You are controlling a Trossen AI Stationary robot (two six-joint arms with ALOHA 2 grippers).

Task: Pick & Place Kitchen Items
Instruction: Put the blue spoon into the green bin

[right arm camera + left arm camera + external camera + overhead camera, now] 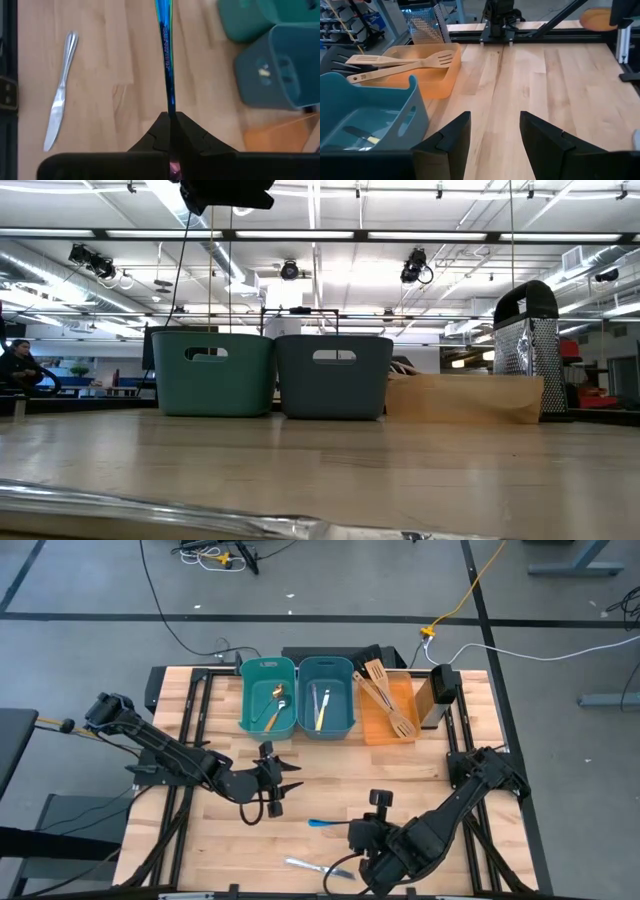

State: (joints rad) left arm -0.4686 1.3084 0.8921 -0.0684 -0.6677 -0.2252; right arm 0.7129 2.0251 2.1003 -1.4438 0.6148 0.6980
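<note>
Blue spoon (166,60): pinched by the handle end in my right gripper (170,131) for binning; left gripper (492,137) waits, part open.

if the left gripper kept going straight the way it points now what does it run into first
Probably nothing on the table: ahead of the left gripper lies bare wood up to the dark arm base at the far edge; the orange tray sits off-line.

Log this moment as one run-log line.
right gripper: shut on blue-handled spoon | left gripper: open, empty, above table near bins | silver knife: lying on table
</note>
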